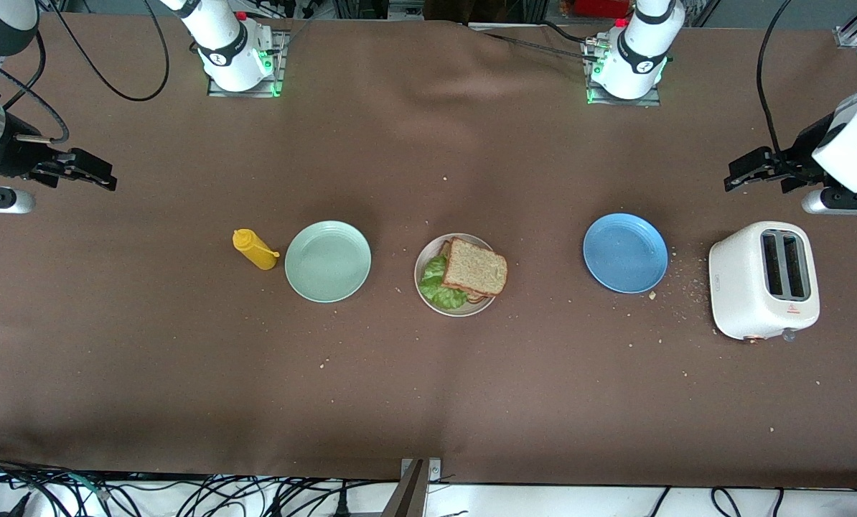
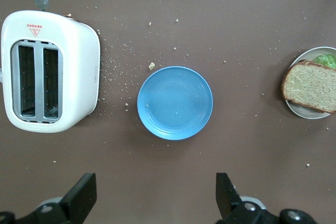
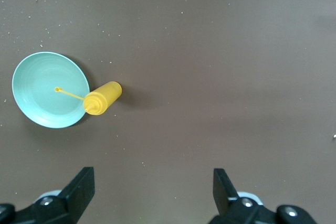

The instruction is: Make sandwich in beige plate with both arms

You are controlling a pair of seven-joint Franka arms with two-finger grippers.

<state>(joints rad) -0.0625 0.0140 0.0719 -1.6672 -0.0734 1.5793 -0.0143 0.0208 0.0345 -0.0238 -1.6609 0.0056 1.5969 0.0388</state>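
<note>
The table [image 1: 428, 402] wears a matt brown cloth, faintly creased and crumb-flecked; the toaster [image 1: 741, 287] looks like smooth white plastic. The blue plate [image 1: 625, 253] has a soft sheen; the sandwich [image 1: 475, 268] bread is rough and grainy.

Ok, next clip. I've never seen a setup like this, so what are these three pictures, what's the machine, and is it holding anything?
The machine is two white robot arms bolted along one edge of a table with a brown cloth. The wide picture comes from a high camera facing them. The other two come from cameras on each arm's wrist, looking down past its two black fingers.

In a row on the table are a yellow squeeze bottle, a mint-green plate, the beige plate with the sandwich on it, lettuce sticking out from under the top slice, a blue plate and a white toaster. Crumbs are scattered about, mostly by the toaster.

Nothing is held. The left gripper hangs open above the toaster's end of the table, and the right gripper hangs open over the bottle's end. Both arms wait.
</note>
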